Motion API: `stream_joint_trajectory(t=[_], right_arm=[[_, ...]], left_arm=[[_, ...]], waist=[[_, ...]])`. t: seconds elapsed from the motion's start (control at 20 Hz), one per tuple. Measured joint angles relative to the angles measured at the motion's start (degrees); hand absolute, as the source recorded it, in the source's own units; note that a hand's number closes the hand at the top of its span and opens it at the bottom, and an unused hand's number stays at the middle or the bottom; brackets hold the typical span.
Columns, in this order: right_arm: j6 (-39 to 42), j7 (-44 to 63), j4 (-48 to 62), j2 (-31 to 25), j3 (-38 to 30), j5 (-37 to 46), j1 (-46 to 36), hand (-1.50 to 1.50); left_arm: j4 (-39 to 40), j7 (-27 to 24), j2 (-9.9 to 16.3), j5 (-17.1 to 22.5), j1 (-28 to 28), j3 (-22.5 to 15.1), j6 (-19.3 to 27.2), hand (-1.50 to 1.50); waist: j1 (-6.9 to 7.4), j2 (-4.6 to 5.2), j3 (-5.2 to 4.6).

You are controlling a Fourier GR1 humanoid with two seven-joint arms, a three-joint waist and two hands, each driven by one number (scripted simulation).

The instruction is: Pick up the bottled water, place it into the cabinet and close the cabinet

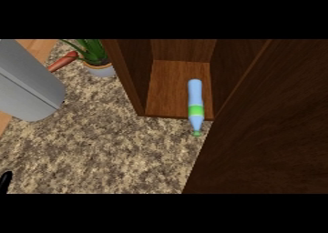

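You had a speckled granite counter [93, 145] in front of you, with most of its open room at the left and near side. At the far left edge a strip of light wooden surface [39, 46] showed beyond the stone. A large grey object stood on the counter at the upper left, and hid whatever lay behind it.

The cabinet [176, 88] stood at the far middle, open, its wooden floor reaching to a front edge that dropped to the counter. Its left wall [130, 73] rose dark and steep beside the opening. The cabinet door [268, 132] filled the whole right side of your view, swung toward you, its near edge running down to the counter and closing off any room on the right.

Your left hand [2, 182] showed only as a pair of black fingertips at the lower left edge, touching nothing you could see; you could not tell how far it was spread. Your right hand was out of view.

The bottled water [195, 102] lay on its side along the cabinet floor's right side, pale blue with a green label band and green cap. Its cap end poked out past the front edge toward you, just beside the door.

A potted plant [96, 57] and a reddish sausage-shaped item [61, 62] sat at the far left of the counter.
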Motion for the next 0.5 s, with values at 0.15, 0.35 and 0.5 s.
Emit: stream_joint_trajectory(t=[0.15, 0.35, 0.5], right_arm=[[-0.98, 3.29, 2.11, 4.88, 2.33, -1.26, -3.51, 1.50], [-5.22, 8.57, 5.80, 12.31, 6.30, -3.88, -12.05, 1.50], [-9.88, 12.63, 8.74, 14.65, 7.10, -6.65, -19.93, 1.50]], left_arm=[[0.24, -0.62, 1.05, 1.91, 1.70, 2.71, -2.57, -1.50], [0.65, -1.97, 2.41, 5.52, 5.13, 6.74, -7.35, -1.50], [1.38, -3.21, 2.87, 8.34, 7.91, 10.05, -11.25, -1.50]], waist=[[0.18, 0.07, 0.00], [0.25, -0.01, -0.06], [-0.28, -0.12, -0.05]])
